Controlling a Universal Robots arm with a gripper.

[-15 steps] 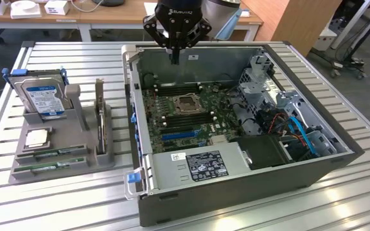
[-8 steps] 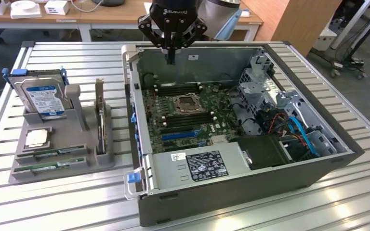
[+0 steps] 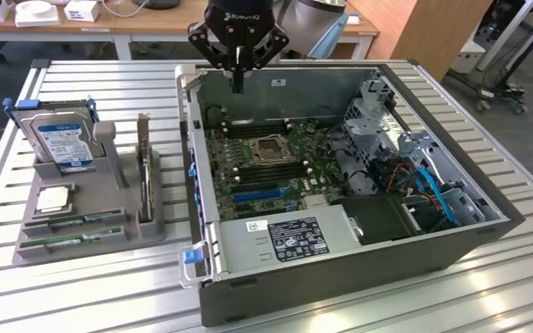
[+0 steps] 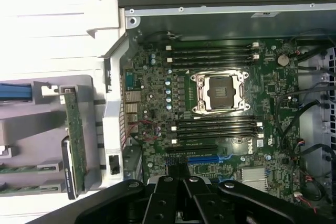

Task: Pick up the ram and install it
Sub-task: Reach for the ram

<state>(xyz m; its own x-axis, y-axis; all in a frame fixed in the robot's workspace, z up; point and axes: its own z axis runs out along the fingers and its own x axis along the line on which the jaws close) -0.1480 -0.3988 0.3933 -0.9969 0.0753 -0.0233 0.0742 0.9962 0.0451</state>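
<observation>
Lower left of the exterior view, 2 ram sticks [image 3: 74, 222] sit in the grey holder [image 3: 30, 254], well apart from the fingers [image 3: 237, 75]. Farther back, top centre, the gripper [image 3: 237, 84], marked ROBOTIQ, hangs over the open computer case [image 3: 341, 277], fingers pinched shut, holding nothing

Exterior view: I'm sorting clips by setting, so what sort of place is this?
Probably a robotics lab or workshop set up for PC assembly: an open computer case lies on a slatted metal table, a grey holder beside it keeps a hard drive and ram sticks, and wooden desks stand behind.
</observation>
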